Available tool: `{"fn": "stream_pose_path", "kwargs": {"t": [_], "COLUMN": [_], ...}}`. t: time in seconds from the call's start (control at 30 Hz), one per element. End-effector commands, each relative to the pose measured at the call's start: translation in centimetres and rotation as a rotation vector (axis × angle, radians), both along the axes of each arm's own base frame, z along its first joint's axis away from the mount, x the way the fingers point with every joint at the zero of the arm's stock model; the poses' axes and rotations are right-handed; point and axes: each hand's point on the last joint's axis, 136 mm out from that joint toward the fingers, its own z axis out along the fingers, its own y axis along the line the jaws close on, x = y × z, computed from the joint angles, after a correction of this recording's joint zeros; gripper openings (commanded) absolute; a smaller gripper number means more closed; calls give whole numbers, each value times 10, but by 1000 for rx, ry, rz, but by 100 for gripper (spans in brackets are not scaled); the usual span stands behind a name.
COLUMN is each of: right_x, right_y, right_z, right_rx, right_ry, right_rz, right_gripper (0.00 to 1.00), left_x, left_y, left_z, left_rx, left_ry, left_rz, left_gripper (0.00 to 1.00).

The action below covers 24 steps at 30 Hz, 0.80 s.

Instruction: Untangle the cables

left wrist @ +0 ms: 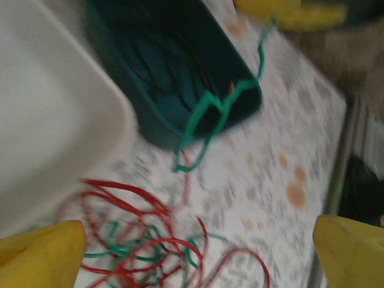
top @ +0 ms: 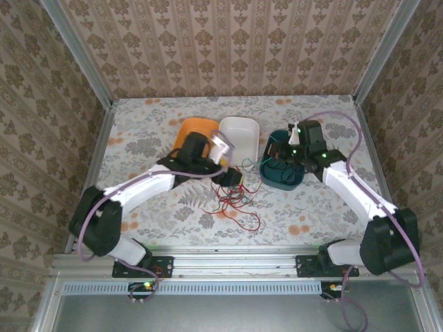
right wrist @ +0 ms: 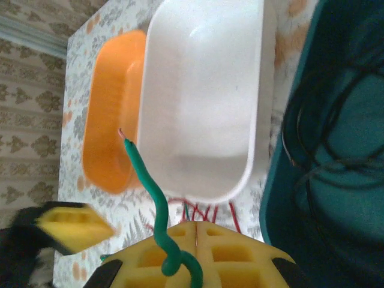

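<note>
**Inspector:** Checking the left fingers first: how do they stand?

**Recorder:** Wide apart, poised over the tangle of red cables. That tangle lies on the desk, just in front of the white tray.

**Inspector:** And the right fingers?

**Recorder:** Pressed together and clamped on the green cable, over the teal tray. A short free end curls up out of the grip, with a bare tip showing.

**Inspector:** Course of that green cable?

**Recorder:** In the left wrist view it hangs over the teal tray's rim and ends in a loose loop in the air. It hangs clear of the red tangle, where green strands are wound among the red ones.

**Inspector:** Other cables?

**Recorder:** Black cables lie coiled inside the teal tray.

**Inspector:** Layout of the trays?

**Recorder:** Three in a row at mid-desk. The orange tray is on the left, right against the white one. The teal tray stands on the right, just beside the white.
</note>
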Motion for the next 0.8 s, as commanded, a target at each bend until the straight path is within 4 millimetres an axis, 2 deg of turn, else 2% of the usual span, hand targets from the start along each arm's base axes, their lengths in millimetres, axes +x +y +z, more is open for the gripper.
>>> {"fn": "stream_pose_path", "kwargs": {"t": [0.0,0.1,0.2,0.3,0.4,0.43,0.53,0.57,0.63,0.77], "right_x": [38,66,88,102,113,116,120,120,119,99], "right_y": [2,7,16,31,49,55,63,62,57,44], "right_z": [5,-13,-41,-64,-73,-73,-69,-65,-56,-37], "right_rx": [-91,-173,-217,-237,-243,-241,-230,-235,-261,-313], "right_ry": [-44,5,83,137,139,136,130,122,97,56], "right_rz": [-12,-7,18,57,107,123,144,139,127,128], "right_gripper": [0,0,0,0,5,9,35,39,47,49], "left_x": [39,48,47,38,30,28,25,25,25,22], "left_y": [34,75,97,99,99,100,98,97,93,77], "left_z": [29,14,0,-13,-29,-34,-47,-50,-56,-61], "left_rx": [-75,88,196,237,276,293,321,326,331,311], "left_ry": [-23,-63,-71,-45,-6,5,33,39,62,95], "left_rz": [301,458,525,505,490,489,472,463,439,360], "left_gripper": [100,100,99,99,100,100,100,100,99,97]}}
